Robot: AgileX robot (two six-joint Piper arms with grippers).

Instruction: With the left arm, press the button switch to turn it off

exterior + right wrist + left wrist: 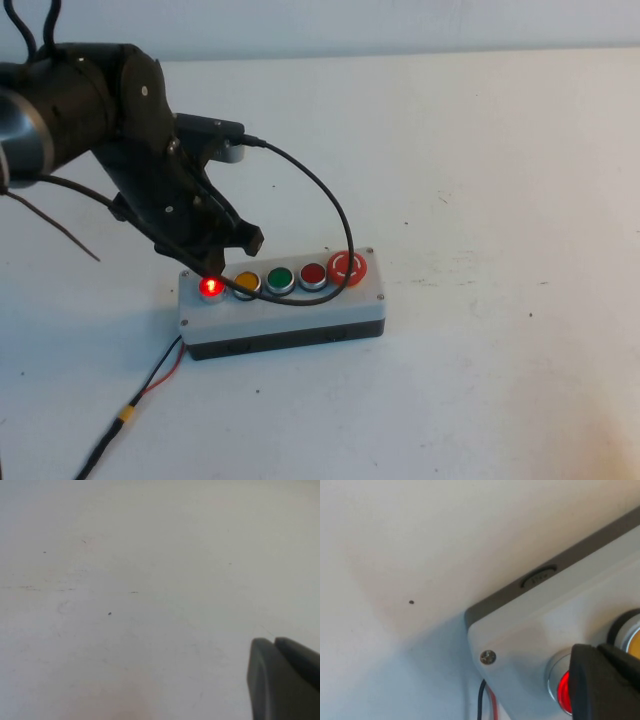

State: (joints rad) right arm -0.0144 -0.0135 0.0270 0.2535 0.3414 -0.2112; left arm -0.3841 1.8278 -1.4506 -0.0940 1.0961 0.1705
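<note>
The button switch glows bright red at the left end of the row of small buttons on the grey box. My left arm reaches down over the box's left end. My left gripper is shut and empty, with its tips right at the far edge of the lit button. In the left wrist view the closed fingers cover part of the glowing button and its silver ring. I cannot tell whether they press it. My right gripper is shut and empty over bare table, out of the high view.
Along the box sit a yellow button, a green one, a darker red one and a big red mushroom button. A black cable loops over the box. Red and black wires trail from its left end toward the front.
</note>
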